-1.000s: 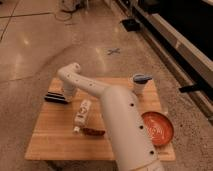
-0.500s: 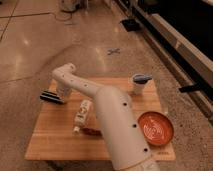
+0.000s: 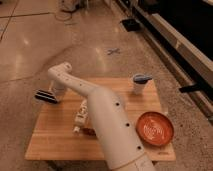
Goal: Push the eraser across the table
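Note:
The eraser (image 3: pixel 46 96), a small flat black block with a pale stripe, lies at the table's far left edge and hangs partly over it. The light wooden plank table (image 3: pixel 55 142) fills the middle of the camera view. My white arm reaches from the bottom of the view up to a bend at the far left corner. The gripper (image 3: pixel 57 90) hangs down from that bend, right beside the eraser's right end and touching or nearly touching it.
A white tube-shaped bottle (image 3: pixel 80 116) lies left of the table's middle, with a dark red chili-like thing (image 3: pixel 89 131) at its near end, partly behind my arm. An orange bowl (image 3: pixel 155 128) sits near right. A cup (image 3: pixel 139 84) with a blue lid stands at the back. Bare floor surrounds the table.
The eraser has slid left, from on the tabletop to its left edge, where it overhangs. My arm and gripper have swung left with it.

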